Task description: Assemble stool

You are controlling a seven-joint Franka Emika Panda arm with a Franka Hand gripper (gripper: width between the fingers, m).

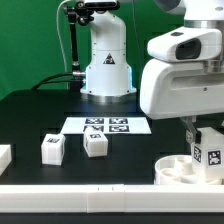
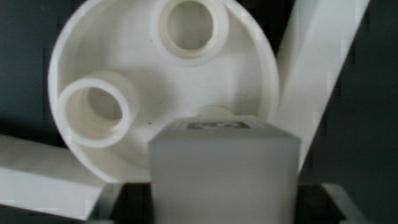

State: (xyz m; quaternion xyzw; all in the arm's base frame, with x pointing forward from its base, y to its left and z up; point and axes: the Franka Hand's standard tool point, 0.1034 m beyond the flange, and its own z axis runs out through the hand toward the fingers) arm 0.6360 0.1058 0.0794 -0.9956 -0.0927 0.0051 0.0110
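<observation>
Exterior view. Backed by green backdrop (image 1: 30,40), flat and plain, spanning width behind table; darker toward upper corner on exterior view's left. Black matte tabletop (image 1: 30,115) across middle ground, faint pale sheen toward far edge. Marker board (image 1: 108,126) flat on tabletop near centre, tags up. Plain white bar (image 1: 80,190) along near table edge, full width. Soft even light, shadows short and weak. Wrist view: dark tabletop (image 2: 18,40) and white bars at margin, blurred.
</observation>
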